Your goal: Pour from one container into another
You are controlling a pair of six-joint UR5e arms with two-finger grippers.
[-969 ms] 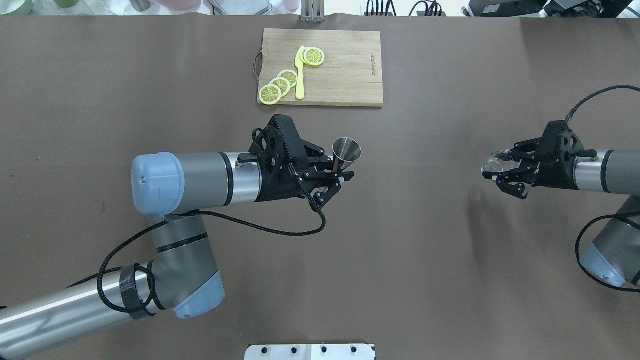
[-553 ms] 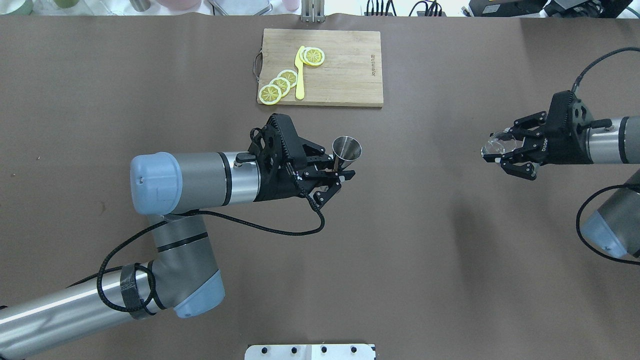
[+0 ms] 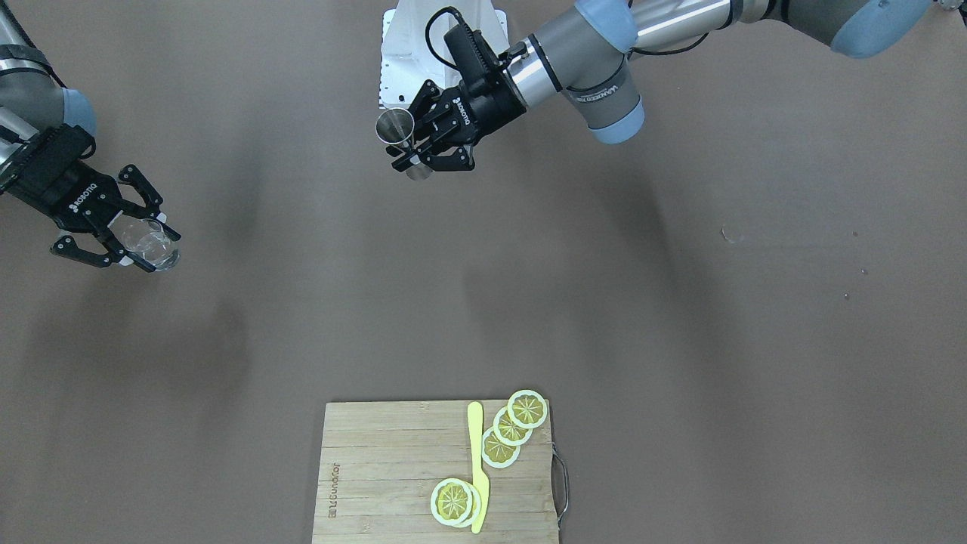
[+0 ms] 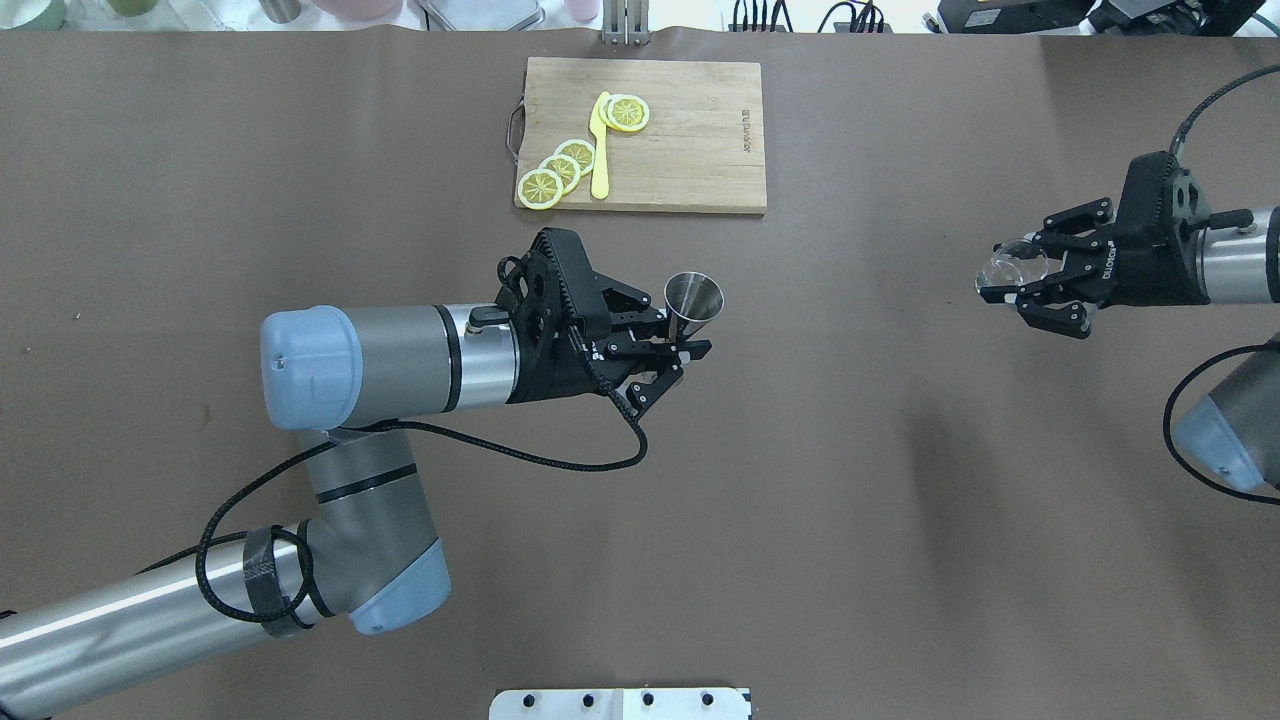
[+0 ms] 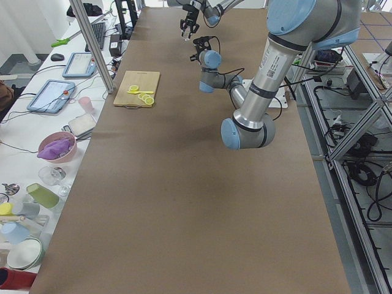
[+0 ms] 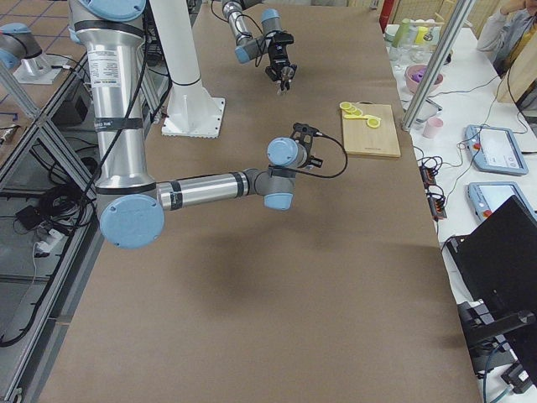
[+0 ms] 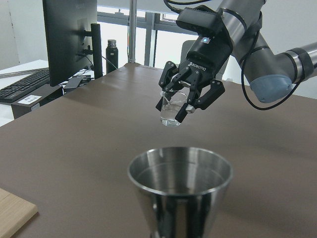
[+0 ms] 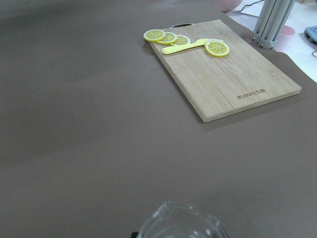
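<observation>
Our left pincer (image 4: 690,348) is pinching the steel jigger (image 4: 693,300) at its narrow waist. It holds the jigger upright above the table (image 4: 800,520), with the open upper cone just above the fingers. Our right pincer (image 4: 1005,290) is pressed onto the small glass cup (image 4: 1010,268), which sits between its fingers, roughly upright. The cup is well apart from the left pincer, out beyond the jigger's mouth. From the left wrist, the cup hangs lower than the jigger's rim, facing it across a wide gap. We cannot tell whether the cup holds any liquid. We judge the approach is not yet finished, and most of the risk lies ahead. The jigger's mouth is a small target, so if we tip the cup before its pinched lip is over the rim, the contents will land on the table. The glass wall is smooth and curved, so it may slide in the right pincer as the wrist rolls. If we come in too low, the right fingers may strike the rim and twist the jigger about its thin waist in the left pincer. The cutting board (image 4: 690,140) with lemon slices (image 4: 560,165) lies beyond the left pincer, off the likely path.
</observation>
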